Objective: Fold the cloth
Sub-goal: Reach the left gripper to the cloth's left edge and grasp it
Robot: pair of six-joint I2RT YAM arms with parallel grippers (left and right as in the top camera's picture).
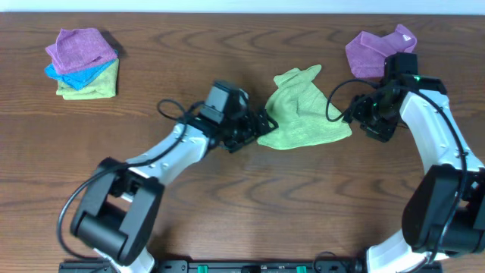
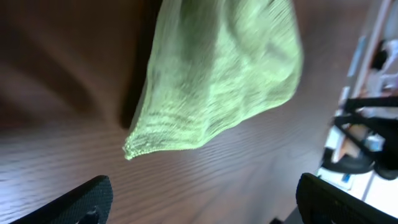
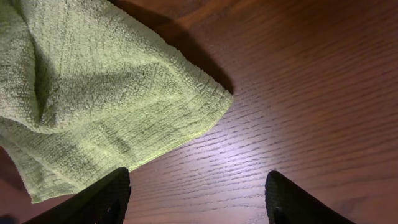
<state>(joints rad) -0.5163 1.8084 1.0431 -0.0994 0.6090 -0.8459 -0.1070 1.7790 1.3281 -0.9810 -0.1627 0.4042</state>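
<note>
— How was the cloth (image 1: 303, 110) expected to handle?
— It was judged light, soft and limp. It was a green towel-like weave, ribbed in fine rows and rumpled into a rough triangle with a raised fold through the middle. No shape would be kept once it was lifted, and any unsupported part would sag and drag on the table (image 1: 227, 212).
— Where was it placed relative to the grippers?
— It lay on the wood between them. Its pointed corner was seen just ahead of the left gripper (image 2: 205, 208), a little toward that gripper's left finger and apart from both fingers. A rounded, hemmed corner was seen just ahead of the right gripper (image 3: 196, 199), with the edge running down beside its left finger. Whether the edge was touched there could not be told.
— And the jaws?
— The left pair was spread wide and the right pair partly open, with nothing between either.
— Where should hold be taken?
— Probably at those two corners, pinched low against the table so that the hem is caught. The wood looked smooth, so the cloth might be pushed along rather than picked up.
— What else was noted?
— A purple cloth (image 1: 375, 49) lay beyond the right gripper, and a stack (image 1: 83, 64) of folded ones lay well off to the left gripper's outer side.
</note>
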